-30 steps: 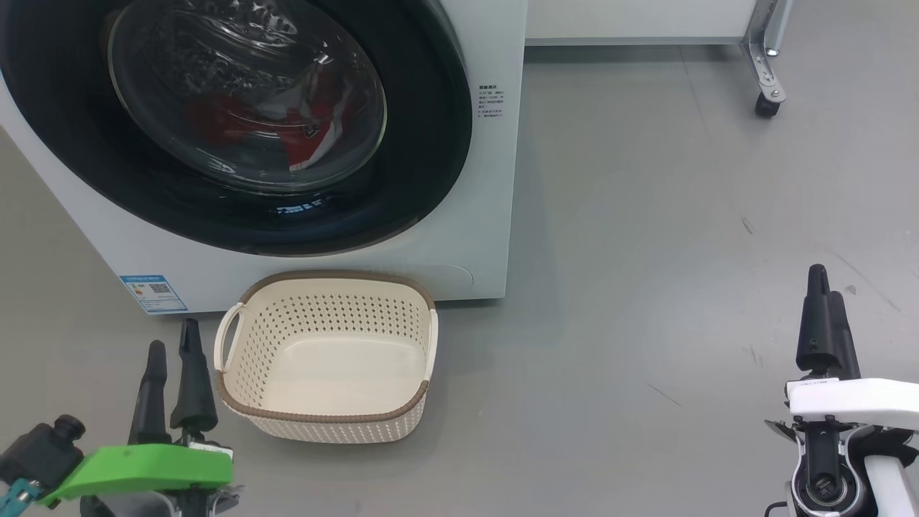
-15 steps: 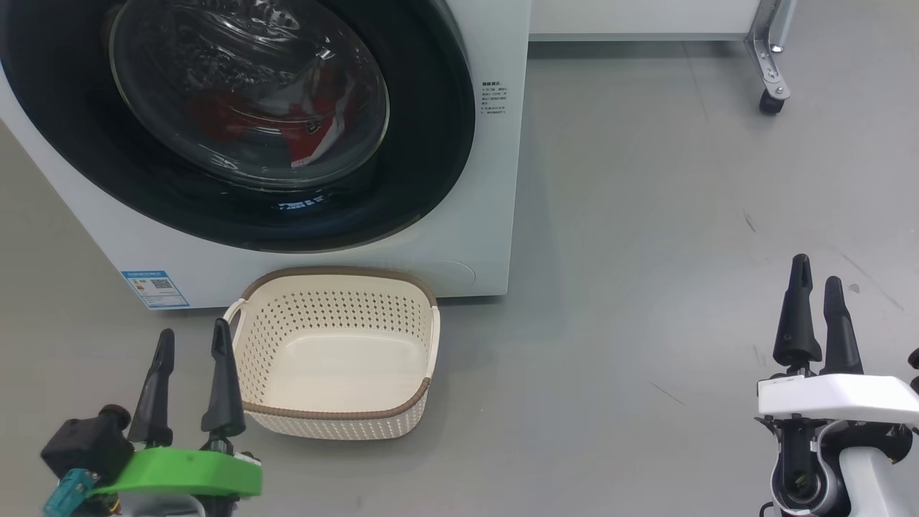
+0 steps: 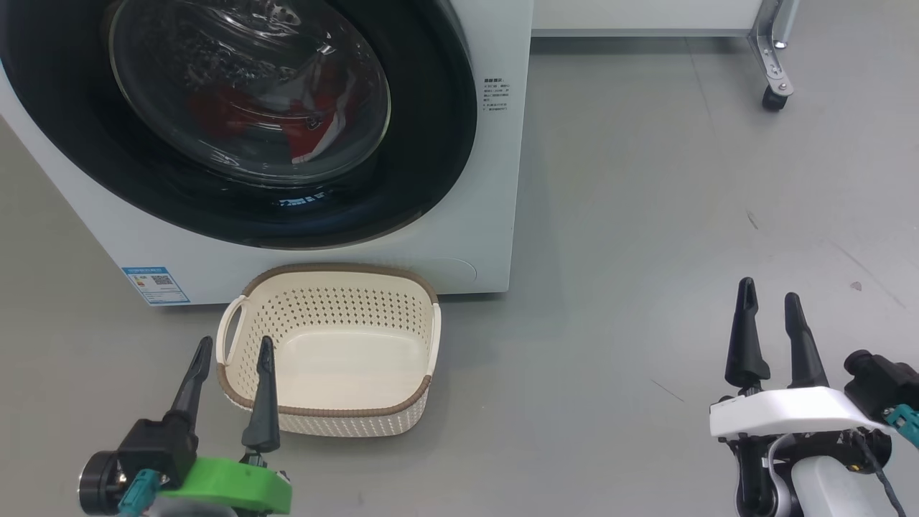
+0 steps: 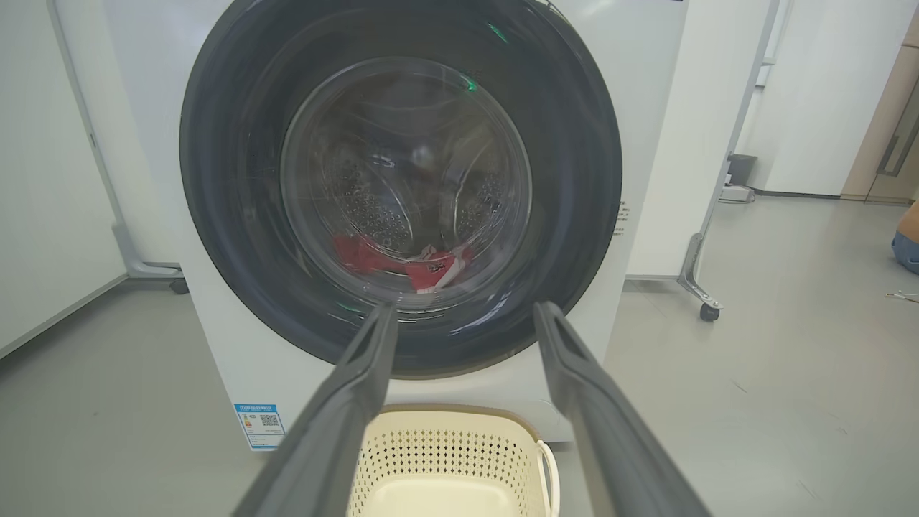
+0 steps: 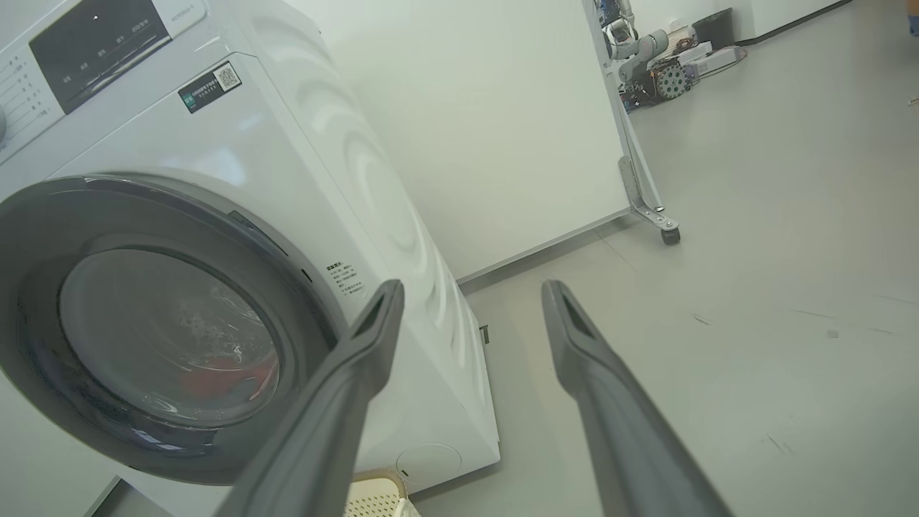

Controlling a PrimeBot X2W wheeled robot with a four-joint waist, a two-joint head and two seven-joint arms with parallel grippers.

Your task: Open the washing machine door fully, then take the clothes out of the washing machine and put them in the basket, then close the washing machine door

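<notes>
The white washing machine [image 3: 495, 179] fills the head view's upper left, its round black-rimmed door [image 3: 431, 143] shut flat against the front. Behind the door's glass lie the red and white clothes [image 3: 301, 126], seen too as clothes [image 4: 423, 266] low in the drum. The cream basket [image 3: 330, 409] stands on the floor just before the machine, with nothing in it. My left gripper [image 3: 235, 348] hovers open at the basket's near left corner. Far off to the right, over bare floor, my right gripper [image 3: 770, 291] is open with nothing between its fingers.
A white panel on a metal wheeled leg [image 3: 774, 97] stands behind and right of the machine. Grey floor [image 3: 646, 237] stretches wide to the right. A blue sticker [image 3: 154, 283] marks the machine's lower left front. Robot hardware [image 5: 657, 61] sits far back by the wall.
Both grippers have turned so that their fingers show side by side, and both have shifted: the left one rightward toward the basket, the right one leftward. The camera has drifted slightly.
</notes>
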